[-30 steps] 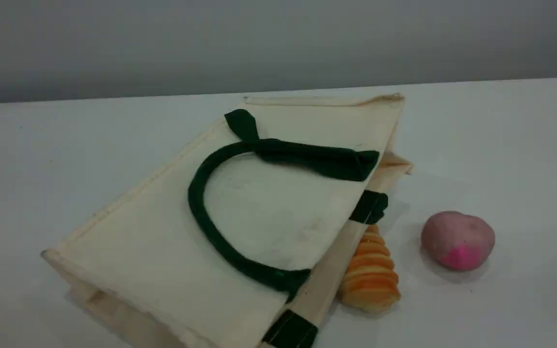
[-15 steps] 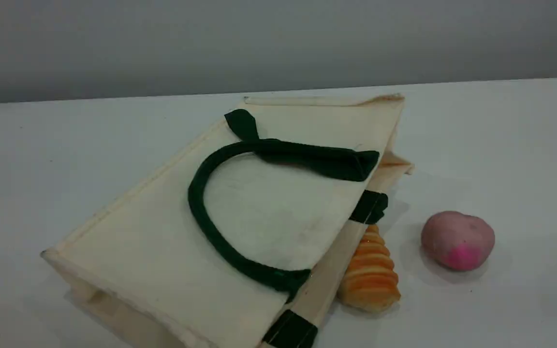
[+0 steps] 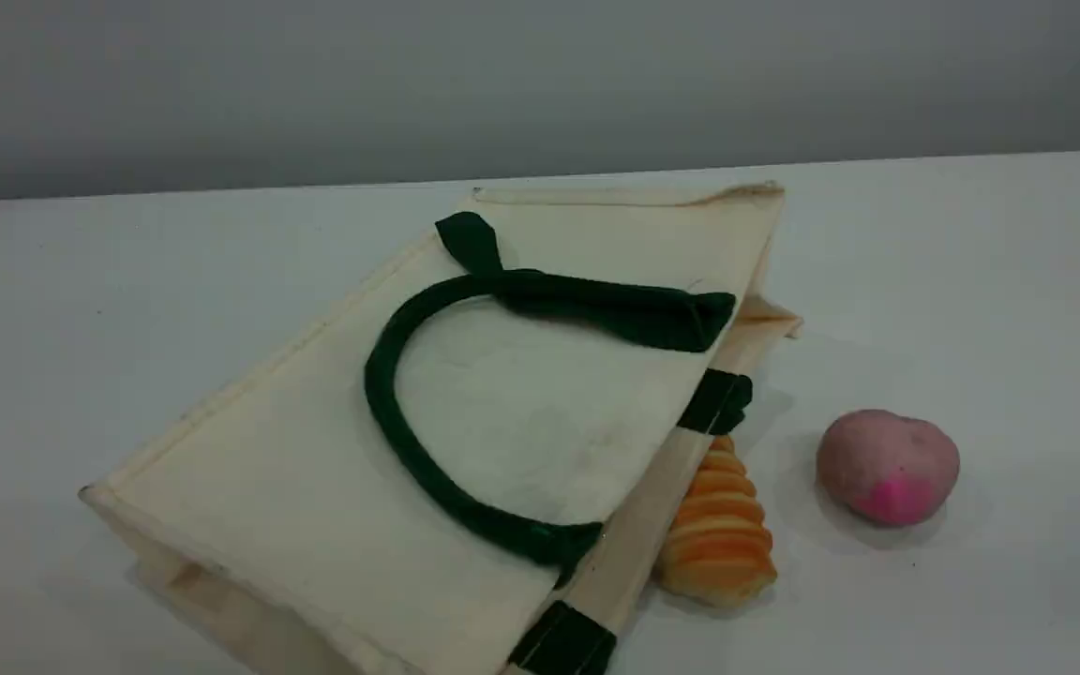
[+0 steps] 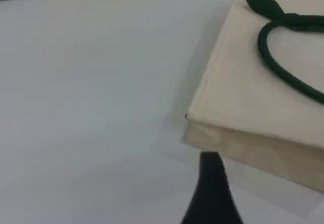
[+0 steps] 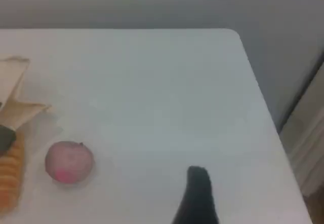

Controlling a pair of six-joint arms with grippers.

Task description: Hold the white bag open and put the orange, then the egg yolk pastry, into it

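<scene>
The large cream-white canvas tote bag (image 3: 465,403) lies flat on its side on the smooth white table (image 3: 971,281), its weave matte and its edges stiffly seamed. A dark green strap handle (image 3: 390,412) curls in a loop across the top panel. Tucked against the bag's right edge is a ribbed, orange-striped cone-shaped pastry (image 3: 716,525), and just right of it, apart, sits a rounded pink-mauve lump (image 3: 887,464) with a bright pink patch.

Neither of my arms shows in the scene view. My left claw (image 4: 210,193) hangs above the table, one dark fingertip showing just short of the bag's near corner, not touching it; its jaws stand wide with nothing in them. My right claw (image 5: 197,198) hovers over bare table, well right of the lump, also spread wide and empty. The orange I cannot see.
</scene>
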